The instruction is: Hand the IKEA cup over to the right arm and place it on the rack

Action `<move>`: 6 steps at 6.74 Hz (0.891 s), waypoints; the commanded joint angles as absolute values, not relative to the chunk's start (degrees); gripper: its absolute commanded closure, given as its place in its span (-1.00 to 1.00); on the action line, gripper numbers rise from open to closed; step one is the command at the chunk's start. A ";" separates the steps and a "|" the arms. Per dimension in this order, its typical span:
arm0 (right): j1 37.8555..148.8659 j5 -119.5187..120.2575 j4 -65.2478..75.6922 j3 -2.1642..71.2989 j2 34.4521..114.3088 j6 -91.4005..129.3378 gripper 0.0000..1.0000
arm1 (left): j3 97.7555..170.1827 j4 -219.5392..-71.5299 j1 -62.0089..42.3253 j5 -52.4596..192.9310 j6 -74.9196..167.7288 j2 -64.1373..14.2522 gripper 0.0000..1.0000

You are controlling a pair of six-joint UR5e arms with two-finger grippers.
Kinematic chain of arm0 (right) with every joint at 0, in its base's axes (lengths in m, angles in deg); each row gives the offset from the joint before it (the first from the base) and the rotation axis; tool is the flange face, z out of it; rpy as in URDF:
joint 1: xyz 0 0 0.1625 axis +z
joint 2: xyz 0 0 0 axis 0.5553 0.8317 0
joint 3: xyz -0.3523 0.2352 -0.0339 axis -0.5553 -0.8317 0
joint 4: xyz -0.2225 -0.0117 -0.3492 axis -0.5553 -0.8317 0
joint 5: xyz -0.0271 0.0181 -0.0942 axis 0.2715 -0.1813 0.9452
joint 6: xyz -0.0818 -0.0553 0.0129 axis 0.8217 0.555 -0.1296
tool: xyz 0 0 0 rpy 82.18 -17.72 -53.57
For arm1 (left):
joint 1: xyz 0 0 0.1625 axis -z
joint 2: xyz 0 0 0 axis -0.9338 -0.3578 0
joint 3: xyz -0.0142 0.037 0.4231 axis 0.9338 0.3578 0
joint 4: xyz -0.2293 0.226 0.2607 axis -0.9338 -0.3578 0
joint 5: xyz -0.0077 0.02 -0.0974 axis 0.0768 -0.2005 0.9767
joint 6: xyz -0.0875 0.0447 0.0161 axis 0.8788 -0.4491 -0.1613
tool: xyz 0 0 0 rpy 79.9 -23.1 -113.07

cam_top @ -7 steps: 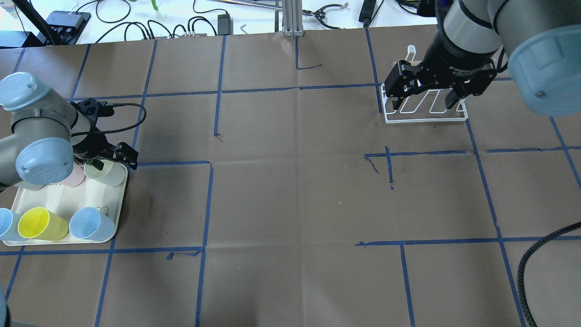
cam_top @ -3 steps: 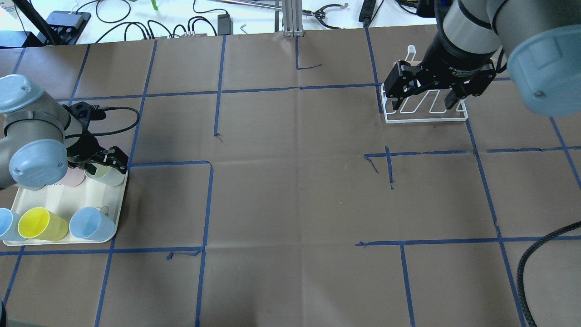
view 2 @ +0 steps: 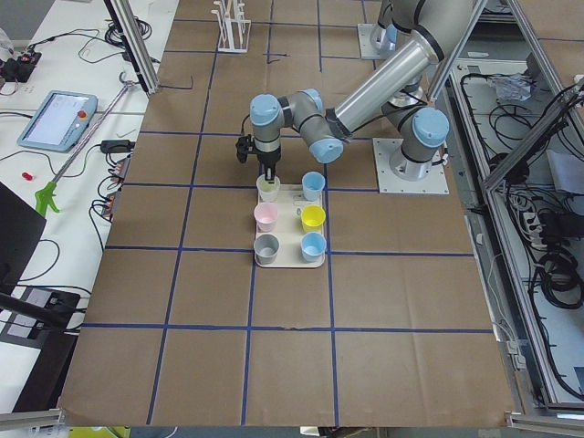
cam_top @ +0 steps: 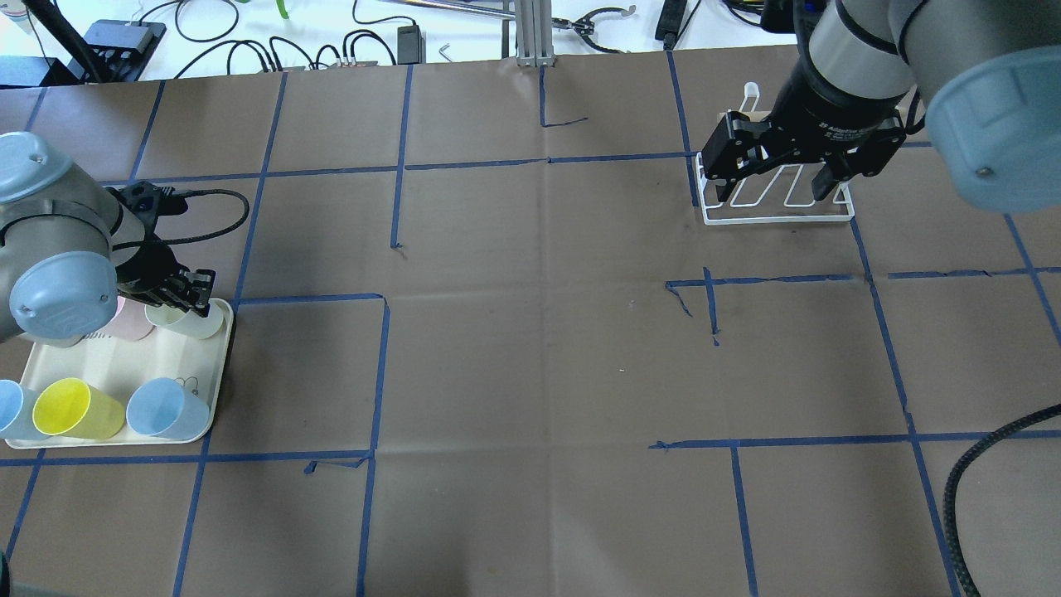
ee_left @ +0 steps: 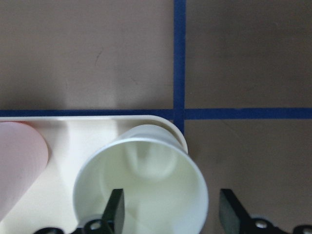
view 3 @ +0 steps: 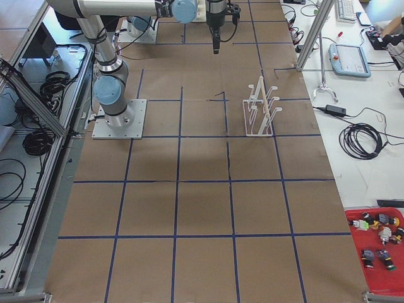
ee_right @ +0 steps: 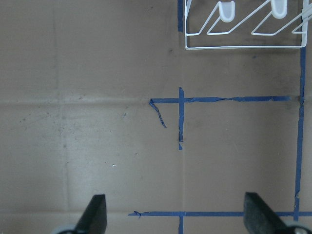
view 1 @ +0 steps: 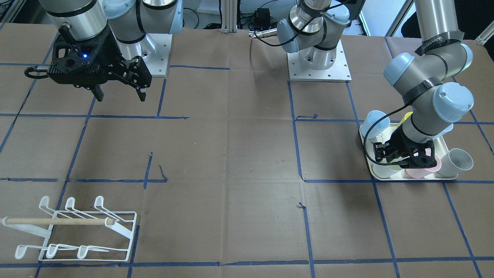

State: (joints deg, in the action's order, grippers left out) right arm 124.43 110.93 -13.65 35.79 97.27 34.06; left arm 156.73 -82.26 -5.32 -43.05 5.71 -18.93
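A pale green cup [cam_top: 199, 323] stands upright in the far right corner of the cream tray [cam_top: 124, 365]. My left gripper [cam_top: 192, 300] is partly open, closing, and low over it. In the left wrist view one finger [ee_left: 116, 209] is inside the pale green cup [ee_left: 146, 180] and the other finger is outside its wall. From the front the left gripper [view 1: 400, 161] hides most of that cup. My right gripper [cam_top: 775, 178] is open and empty, held high; it also shows in the front view [view 1: 117, 94]. The white wire rack [view 1: 77, 227] with a wooden dowel stands empty.
The tray [view 1: 386, 175] also holds a pink cup [cam_top: 133, 325], a yellow cup [cam_top: 75, 408], blue cups [cam_top: 166, 408] and a grey cup [view 1: 457, 160]. Blue tape lines cross the brown table. Cables and tools lie beyond the far edge [cam_top: 331, 41].
My left gripper has moved left and down, so its fingers now straddle the pale green cup's wall. The right arm has barely moved.
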 commanded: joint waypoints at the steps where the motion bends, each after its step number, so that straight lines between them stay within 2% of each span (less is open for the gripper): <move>1: 124.43 110.93 -13.66 35.79 96.95 34.06 -1.00 | 155.85 -82.69 -5.23 -42.79 5.13 -16.18 1.00; 3: 124.43 110.84 -13.74 35.70 96.95 34.06 -1.00 | 153.50 -87.40 -5.05 -42.88 5.04 -11.52 1.00; 4: 124.43 110.32 -14.18 35.70 96.86 33.98 -1.00 | 149.04 -92.83 -4.79 -42.79 4.96 -10.63 1.00; 6: 124.43 105.67 -25.98 37.36 94.68 33.98 -1.00 | 132.82 -106.79 -0.86 -39.66 4.87 -11.23 1.00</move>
